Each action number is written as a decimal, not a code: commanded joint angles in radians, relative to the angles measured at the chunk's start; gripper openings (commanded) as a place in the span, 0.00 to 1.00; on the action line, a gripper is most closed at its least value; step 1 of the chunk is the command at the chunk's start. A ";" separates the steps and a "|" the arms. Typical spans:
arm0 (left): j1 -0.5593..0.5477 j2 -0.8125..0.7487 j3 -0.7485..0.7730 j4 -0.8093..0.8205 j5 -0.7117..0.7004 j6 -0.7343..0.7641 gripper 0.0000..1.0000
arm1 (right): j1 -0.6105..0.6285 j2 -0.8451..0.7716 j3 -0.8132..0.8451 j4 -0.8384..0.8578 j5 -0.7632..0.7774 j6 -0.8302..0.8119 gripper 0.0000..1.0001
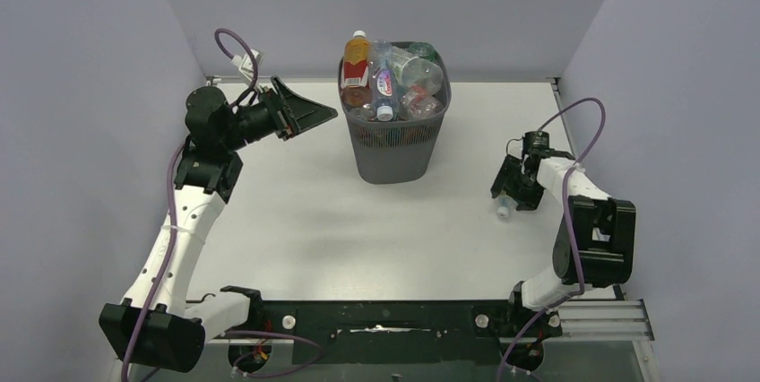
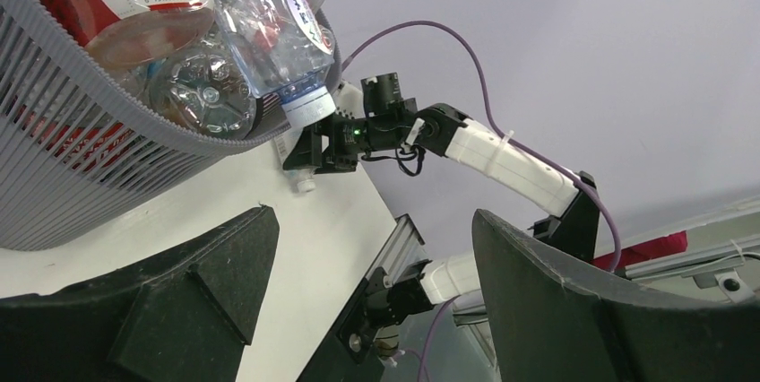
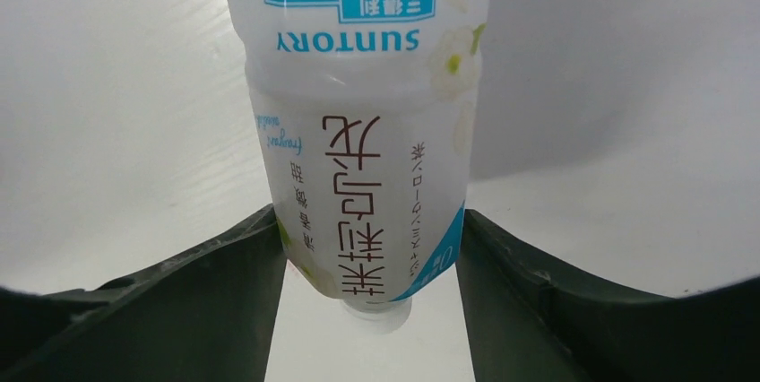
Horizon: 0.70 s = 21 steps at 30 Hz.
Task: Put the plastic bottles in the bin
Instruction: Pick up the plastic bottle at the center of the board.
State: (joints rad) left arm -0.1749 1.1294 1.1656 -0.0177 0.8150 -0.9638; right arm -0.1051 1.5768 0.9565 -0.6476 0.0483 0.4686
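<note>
The dark grey mesh bin [image 1: 394, 149] stands at the back centre, heaped with plastic bottles [image 1: 399, 77]; an orange one with a red label [image 1: 357, 64] sticks up at its left. My left gripper [image 1: 314, 113] is open and empty, raised just left of the bin's rim [image 2: 134, 108]. My right gripper [image 1: 513, 195] is low at the table's right, shut on a white-labelled bottle [image 3: 358, 131] near its neck. That bottle's white cap [image 1: 504, 212] pokes out toward the front. In the right wrist view both fingers press the bottle's sides around my right gripper [image 3: 367, 221].
The white table [image 1: 296, 221] is walled by pale panels on the left, back and right. A black rail with the arm bases [image 1: 385, 319] runs along the near edge. Purple cables loop above both arms.
</note>
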 commanded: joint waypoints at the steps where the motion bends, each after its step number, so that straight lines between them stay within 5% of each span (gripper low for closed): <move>1: 0.006 -0.006 -0.004 0.019 -0.010 0.041 0.80 | -0.008 -0.124 -0.022 0.057 -0.131 -0.045 0.60; 12: 0.013 0.048 0.025 -0.004 0.003 0.071 0.80 | 0.006 -0.330 0.047 -0.054 -0.250 -0.042 0.55; 21: 0.017 0.027 0.036 -0.022 -0.015 0.069 0.80 | 0.028 -0.376 0.310 -0.192 -0.305 -0.051 0.54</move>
State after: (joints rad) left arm -0.1646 1.1866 1.1542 -0.0525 0.8078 -0.9119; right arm -0.0895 1.2449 1.1278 -0.7925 -0.2043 0.4316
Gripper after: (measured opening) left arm 0.795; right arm 0.614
